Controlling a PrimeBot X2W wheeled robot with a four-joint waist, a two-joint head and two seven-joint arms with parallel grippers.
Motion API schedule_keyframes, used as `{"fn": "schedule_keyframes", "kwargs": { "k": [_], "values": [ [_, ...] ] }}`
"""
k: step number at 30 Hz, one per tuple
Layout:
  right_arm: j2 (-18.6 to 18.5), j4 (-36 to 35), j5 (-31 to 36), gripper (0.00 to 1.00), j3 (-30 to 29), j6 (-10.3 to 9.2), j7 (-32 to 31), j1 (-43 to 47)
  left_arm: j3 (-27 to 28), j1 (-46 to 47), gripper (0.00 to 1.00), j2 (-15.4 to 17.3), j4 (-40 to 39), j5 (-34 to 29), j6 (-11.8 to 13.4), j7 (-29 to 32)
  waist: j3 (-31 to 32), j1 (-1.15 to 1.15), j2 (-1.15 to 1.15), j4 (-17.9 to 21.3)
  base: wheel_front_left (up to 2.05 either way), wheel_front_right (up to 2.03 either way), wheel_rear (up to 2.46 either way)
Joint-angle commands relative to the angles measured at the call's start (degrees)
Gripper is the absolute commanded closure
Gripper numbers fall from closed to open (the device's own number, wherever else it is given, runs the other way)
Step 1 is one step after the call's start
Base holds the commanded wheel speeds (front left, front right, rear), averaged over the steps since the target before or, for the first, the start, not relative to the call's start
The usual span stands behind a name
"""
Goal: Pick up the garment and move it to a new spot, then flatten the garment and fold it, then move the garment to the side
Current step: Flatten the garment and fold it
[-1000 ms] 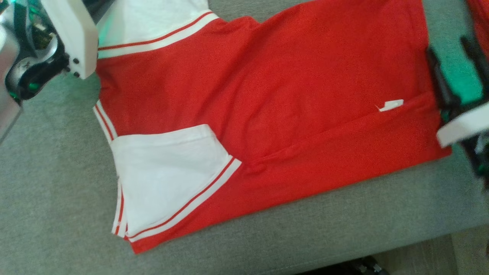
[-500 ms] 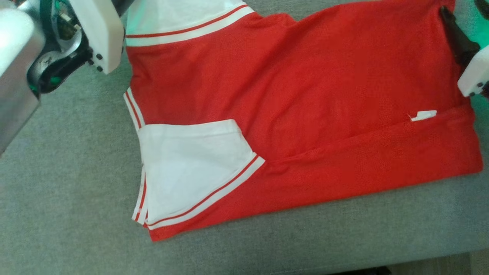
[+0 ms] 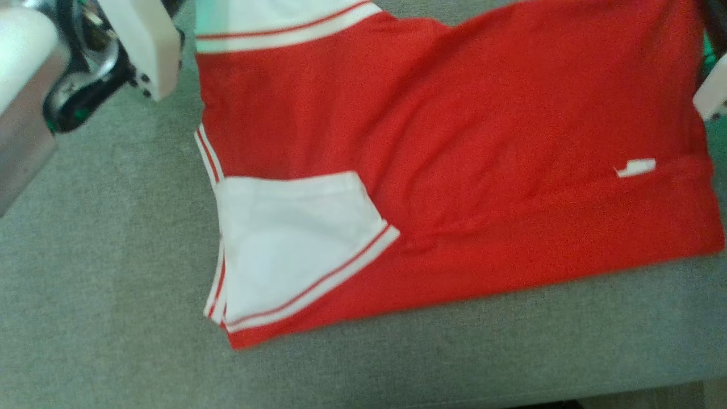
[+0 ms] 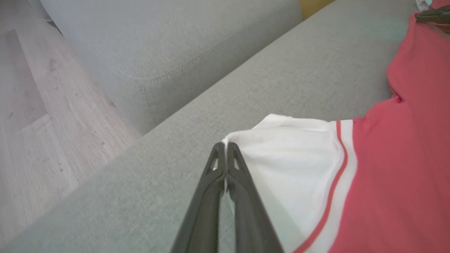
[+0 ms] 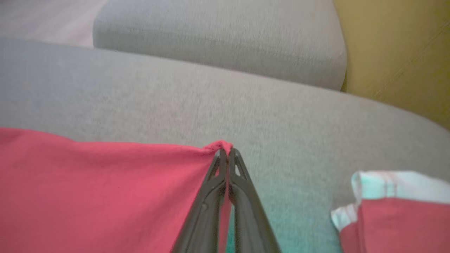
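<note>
Wrist views: left claw (image 4: 225, 146) clamps the red-and-white jersey garment (image 4: 386, 175) by its white sleeve tip, right claw (image 5: 226, 151) by a red corner. Head view: garment spread flat between the claws on grey fabric sofa seat (image 3: 85, 284).

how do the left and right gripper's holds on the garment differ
The left gripper pinches the tip of a white sleeve; the right gripper pinches a plain red edge of the garment. The sleeve by the left gripper bears red-striped trim; the cloth at the right gripper has none. Shared: both have fingers shut on the garment, above the grey sofa.
</note>
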State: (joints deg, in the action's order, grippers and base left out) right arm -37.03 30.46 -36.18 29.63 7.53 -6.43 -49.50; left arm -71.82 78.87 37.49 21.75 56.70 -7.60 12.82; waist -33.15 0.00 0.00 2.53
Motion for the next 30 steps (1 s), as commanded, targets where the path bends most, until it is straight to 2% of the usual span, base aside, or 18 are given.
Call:
{"fn": "schedule_keyframes", "kwargs": {
  "k": [1, 6, 11, 18, 22, 30],
  "values": [
    [-2.02, -1.03, -0.76, 1.00, -0.04, -0.04, 1.91, -1.02, 2.68, 4.40, 1.00, 2.03, 0.16, -0.92, 0.11, -1.75, 0.07, 0.00, 0.00, 0.18, 0.00, 0.00, 0.00],
    [-2.85, -0.59, -2.09, 1.00, -0.49, -0.04, 7.09, -3.28, 3.32, 6.87, 1.00, 1.02, 3.03, -3.17, 0.11, -8.79, 0.57, 0.00, 0.00, 0.32, 0.00, 0.00, 0.00],
    [-3.88, -0.64, -4.04, 1.00, -1.10, -0.04, 10.01, -1.98, 2.46, 6.79, 1.00, 0.17, 3.27, -3.23, 0.11, -12.88, 1.55, 0.00, 0.00, -0.26, 0.00, 0.00, 0.00],
    [-5.45, -1.97, -5.68, 1.00, -1.45, -0.04, 12.61, 4.79, 0.72, 0.92, 1.00, 3.36, -2.23, -3.31, 0.28, -16.53, 3.28, 0.00, 0.00, -1.28, 0.00, 0.00, 0.00],
    [-6.07, -3.02, -5.87, 1.00, -2.84, -0.04, 14.34, 9.20, 0.33, -4.21, 1.00, 6.65, -8.20, -3.79, 2.73, -18.83, 4.35, 0.00, 0.00, -2.03, 0.00, 0.00, 0.00],
    [-6.24, -6.67, -4.23, 1.00, -7.81, -0.04, 16.42, 18.92, -0.22, -14.46, 1.00, 12.84, -22.56, -4.04, 10.43, -22.20, 6.20, 0.00, 0.00, -2.92, 0.00, 0.00, 0.00]
  ]
}}
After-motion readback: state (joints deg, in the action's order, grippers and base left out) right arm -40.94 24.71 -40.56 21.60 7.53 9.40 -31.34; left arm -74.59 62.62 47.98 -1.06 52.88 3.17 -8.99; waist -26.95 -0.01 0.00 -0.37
